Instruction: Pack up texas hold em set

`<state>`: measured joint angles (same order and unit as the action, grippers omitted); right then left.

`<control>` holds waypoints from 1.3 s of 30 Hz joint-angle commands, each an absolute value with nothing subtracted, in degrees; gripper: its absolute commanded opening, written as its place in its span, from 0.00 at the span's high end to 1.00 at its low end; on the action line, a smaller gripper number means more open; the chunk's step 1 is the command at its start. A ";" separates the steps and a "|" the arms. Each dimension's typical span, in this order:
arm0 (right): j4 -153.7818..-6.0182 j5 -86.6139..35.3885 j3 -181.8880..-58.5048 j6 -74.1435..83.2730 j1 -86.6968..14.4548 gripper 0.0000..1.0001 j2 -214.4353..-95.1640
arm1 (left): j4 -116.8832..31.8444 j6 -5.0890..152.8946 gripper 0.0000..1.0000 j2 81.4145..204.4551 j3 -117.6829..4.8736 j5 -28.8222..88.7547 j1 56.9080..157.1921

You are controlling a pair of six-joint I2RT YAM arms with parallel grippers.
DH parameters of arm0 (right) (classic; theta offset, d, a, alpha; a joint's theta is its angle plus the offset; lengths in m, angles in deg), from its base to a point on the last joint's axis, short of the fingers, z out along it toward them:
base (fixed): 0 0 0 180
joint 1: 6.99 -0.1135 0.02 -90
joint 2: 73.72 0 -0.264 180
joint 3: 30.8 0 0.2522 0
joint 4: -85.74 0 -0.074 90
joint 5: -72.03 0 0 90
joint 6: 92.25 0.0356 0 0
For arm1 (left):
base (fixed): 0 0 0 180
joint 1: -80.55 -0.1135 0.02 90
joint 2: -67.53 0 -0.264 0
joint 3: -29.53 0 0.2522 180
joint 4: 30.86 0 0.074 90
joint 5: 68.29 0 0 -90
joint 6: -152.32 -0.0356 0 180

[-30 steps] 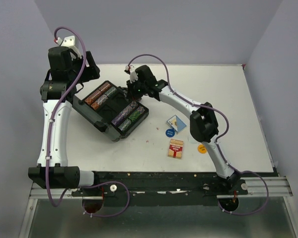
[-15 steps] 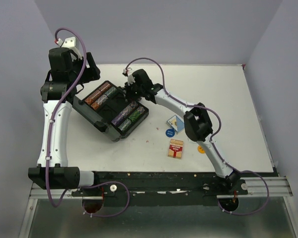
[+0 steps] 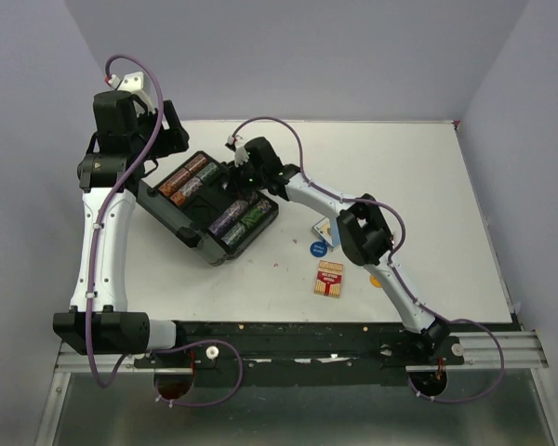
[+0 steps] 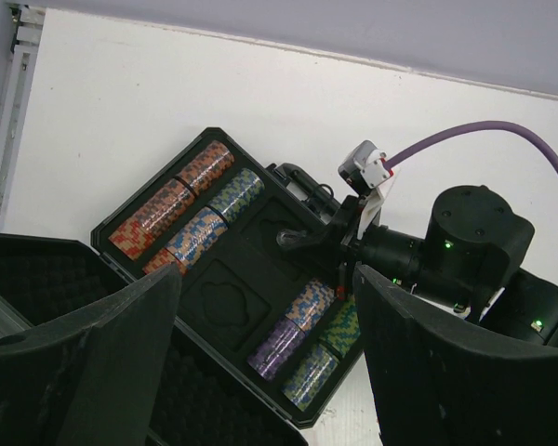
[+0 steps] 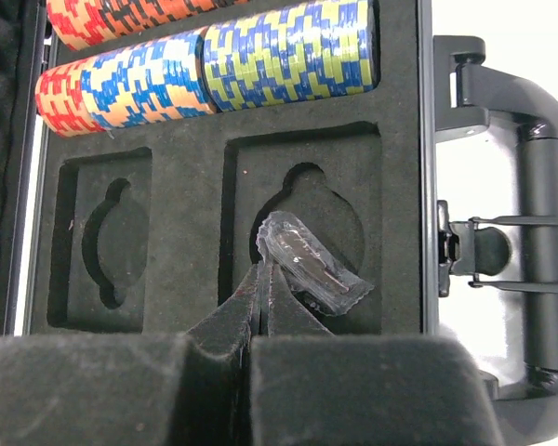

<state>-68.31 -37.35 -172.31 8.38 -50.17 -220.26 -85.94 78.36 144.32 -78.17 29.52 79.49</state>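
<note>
The black case lies open at the left of the table, with rows of multicoloured chips in its tray. My right gripper is shut on the edge of a small clear plastic packet. It holds the packet over the right one of two empty card recesses. That gripper reaches in over the middle of the tray. My left gripper is open and empty, high above the case's lid side. A red deck, a blue deck, a blue button and an orange button lie on the table.
The case's foam-lined lid lies open toward the left. Its handle and latch are on the right side in the right wrist view. The right arm's elbow hangs over the blue deck. Walls close in the table's back and sides.
My right gripper has moved left, farther over the case tray, with its elbow swinging left over the loose pieces. The left arm has hardly moved.
</note>
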 commanded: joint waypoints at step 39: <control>-68.98 -44.60 -176.57 12.51 -50.59 0.23 -218.13 | -86.02 76.39 0.17 139.16 -75.03 27.86 79.14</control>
